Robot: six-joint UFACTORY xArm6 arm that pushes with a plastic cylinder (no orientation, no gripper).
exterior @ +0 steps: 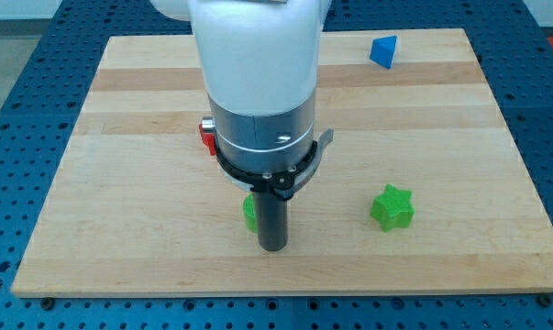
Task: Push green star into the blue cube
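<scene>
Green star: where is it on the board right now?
The green star sits in the view's lower right part of the wooden board, apart to the right of my tip, with the blue triangle far above it near the top edge.

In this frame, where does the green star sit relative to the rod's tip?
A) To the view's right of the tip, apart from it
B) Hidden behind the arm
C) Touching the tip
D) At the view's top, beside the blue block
A: the green star lies well to the view's right of my tip, with bare board between them.
</scene>
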